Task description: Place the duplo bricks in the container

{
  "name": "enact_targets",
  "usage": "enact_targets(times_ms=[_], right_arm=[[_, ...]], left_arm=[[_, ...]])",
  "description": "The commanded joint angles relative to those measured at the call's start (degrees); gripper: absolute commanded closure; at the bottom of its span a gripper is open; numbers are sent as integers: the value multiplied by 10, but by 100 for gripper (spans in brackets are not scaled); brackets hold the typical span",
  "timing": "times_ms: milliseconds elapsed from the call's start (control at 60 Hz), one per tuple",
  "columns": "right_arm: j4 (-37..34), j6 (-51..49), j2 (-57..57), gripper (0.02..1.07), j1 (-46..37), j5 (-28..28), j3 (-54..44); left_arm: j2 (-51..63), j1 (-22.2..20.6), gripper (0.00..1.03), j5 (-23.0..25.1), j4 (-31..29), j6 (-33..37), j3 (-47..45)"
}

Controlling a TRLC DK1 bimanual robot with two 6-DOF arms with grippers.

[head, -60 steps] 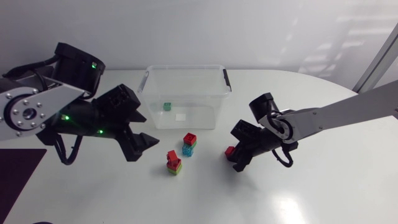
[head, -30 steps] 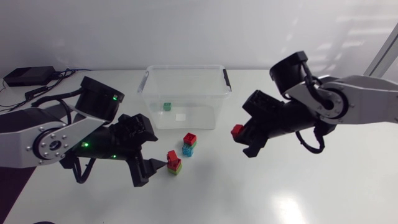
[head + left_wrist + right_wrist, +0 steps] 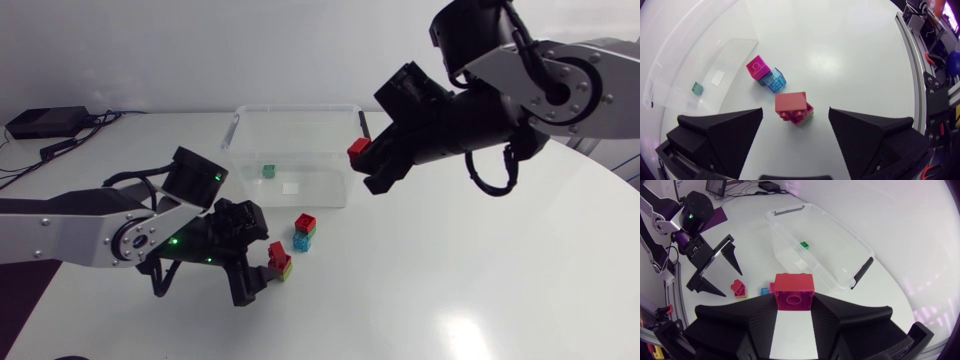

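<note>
A clear plastic container (image 3: 295,110) stands at the back middle with one small green brick (image 3: 268,171) inside. My right gripper (image 3: 366,160) hangs in front of the container's right end, shut on a red brick (image 3: 794,291). On the table in front lie two small stacks: two red bricks on a yellow-green one (image 3: 280,262), and a red brick on blue and green ones (image 3: 304,230). My left gripper (image 3: 262,272) is low at the first stack, open. In the left wrist view that red-topped stack (image 3: 792,106) sits between its spread fingers, untouched.
A black box with cables (image 3: 45,122) lies at the far back left. The container has black handle clips (image 3: 365,128) at its ends and a white label (image 3: 290,187) on its floor. Bare white tabletop spreads to the front and right.
My right arm lifted the red brick off the table and carried it up in front of the container's right end. My left arm came down and right around the red-topped stack.
</note>
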Motion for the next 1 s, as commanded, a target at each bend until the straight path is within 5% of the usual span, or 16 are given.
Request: enact_targets(times_ms=[0,150,217,333,983], right_arm=[[9,16,27,80,3,6,26],[21,24,56,79,3,8,49],[27,26,66,79,3,9,56],[38,28,83,79,3,9,64],[59,26,177,78,0,15,143]], left_arm=[[22,-5,12,8,14,0,-10],[53,-14,18,8,31,-11,0],[68,-15,32,8,31,-14,8],[80,-8,77,19,29,-25,24],[-24,20,79,58,-27,-39,35]])
